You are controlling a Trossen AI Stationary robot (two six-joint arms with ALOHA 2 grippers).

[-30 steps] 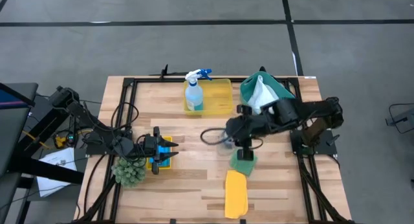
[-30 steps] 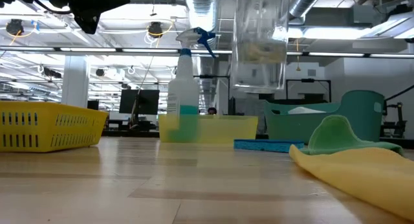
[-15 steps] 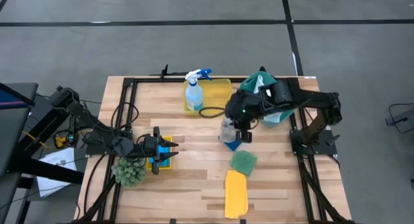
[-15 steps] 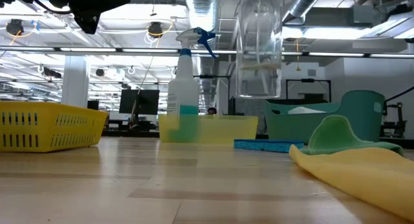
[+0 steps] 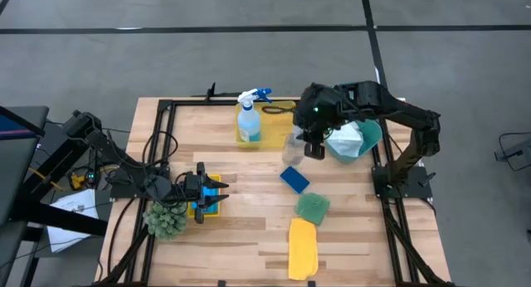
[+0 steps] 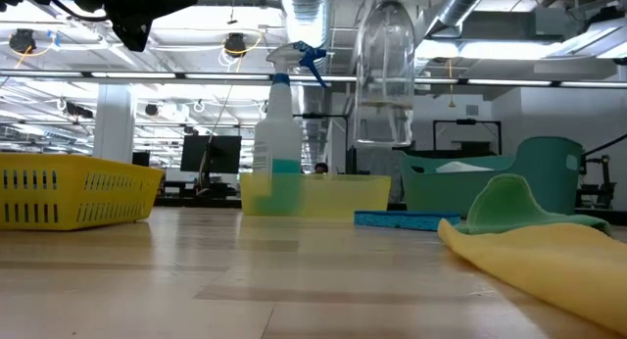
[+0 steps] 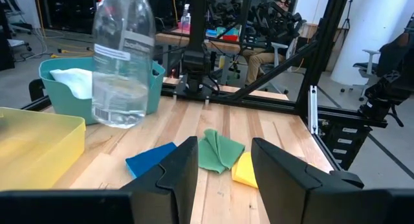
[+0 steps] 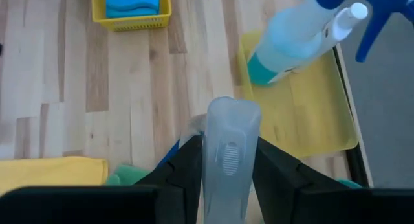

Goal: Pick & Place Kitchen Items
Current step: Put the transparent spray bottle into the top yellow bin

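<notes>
My right gripper point(image 5: 312, 144) is shut on the clear bottle point(image 5: 292, 144), which hangs high over the table between the yellow tray point(image 5: 278, 125) and the teal bin point(image 5: 373, 136); the low view also shows the clear bottle point(image 6: 384, 79). A blue-liquid spray bottle point(image 5: 248, 121) stands upright in the tray. A blue sponge point(image 5: 294, 179), a green cloth point(image 5: 314, 208) and a yellow cloth point(image 5: 303, 248) lie flat on the table. My left gripper point(image 7: 223, 166) is open and level above a small yellow basket point(image 5: 213, 181) that holds another blue sponge. My right gripper pinches the clear bottle's narrow upper end point(image 8: 224, 153) between its two fingers point(image 8: 183, 169). The fingers slant down at it from above. The bottle hangs below them, nearly upright with its bottom down, lifted clear of the table.
A white cloth point(image 5: 342, 142) lies in the teal bin. A spiky green ball point(image 5: 166, 221) sits at the near left beside the left arm. Black frame rails point(image 5: 158, 138) border the table. Bare wood lies in the middle between the basket and the blue sponge.
My right gripper has carried the clear bottle toward the table's far edge, from above the green cloth and blue sponge to beside the yellow tray and teal bin. The bottle stayed upright and clear of the table. The blue sponge now shows uncovered.
</notes>
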